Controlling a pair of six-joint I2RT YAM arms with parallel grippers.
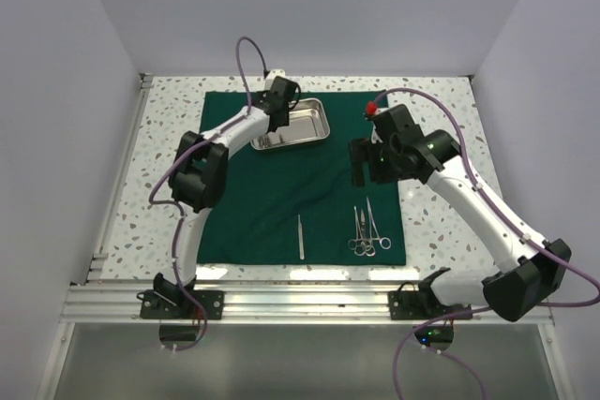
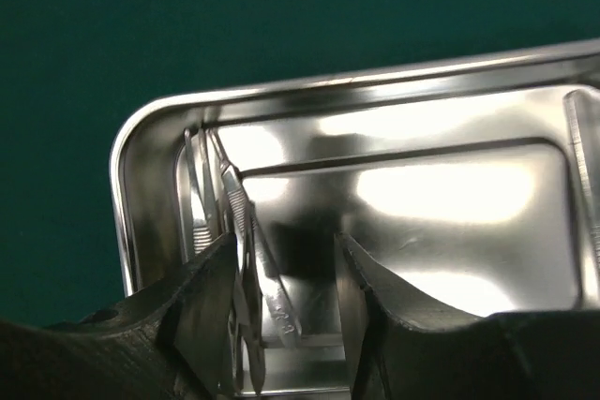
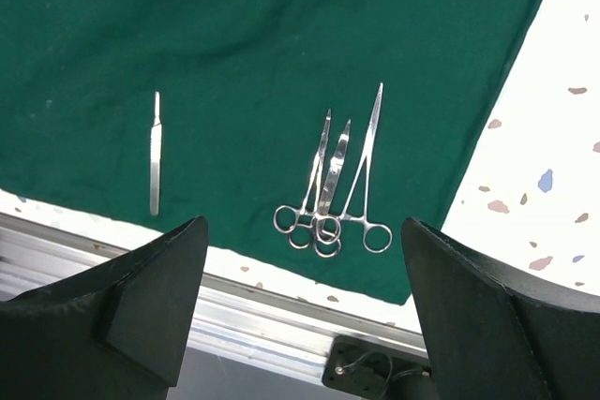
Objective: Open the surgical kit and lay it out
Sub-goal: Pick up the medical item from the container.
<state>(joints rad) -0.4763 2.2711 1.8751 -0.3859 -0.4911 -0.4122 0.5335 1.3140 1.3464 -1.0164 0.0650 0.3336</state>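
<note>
The dark green cloth (image 1: 281, 194) lies spread flat on the table. The shiny steel tray (image 1: 314, 128) stands on its far part. My left gripper (image 1: 281, 100) reaches down into the tray (image 2: 141, 166), open, its fingers (image 2: 206, 306) on either side of steel tweezers (image 2: 246, 222) that lie against the tray's left wall. Another steel tool (image 2: 583, 166) shows at the tray's left side. My right gripper (image 1: 361, 164) hovers open and empty over the cloth's right part (image 3: 281, 35). Three scissor-handled clamps (image 3: 337, 175) and one slim straight tool (image 3: 156, 152) lie on the cloth's near edge.
The cloth rests on a speckled tabletop (image 1: 441, 222) enclosed by white walls. An aluminium rail (image 1: 300, 292) runs along the near edge, with the arm bases bolted to it. The clamps (image 1: 366, 231) and the slim tool (image 1: 301, 236) lie close to this rail.
</note>
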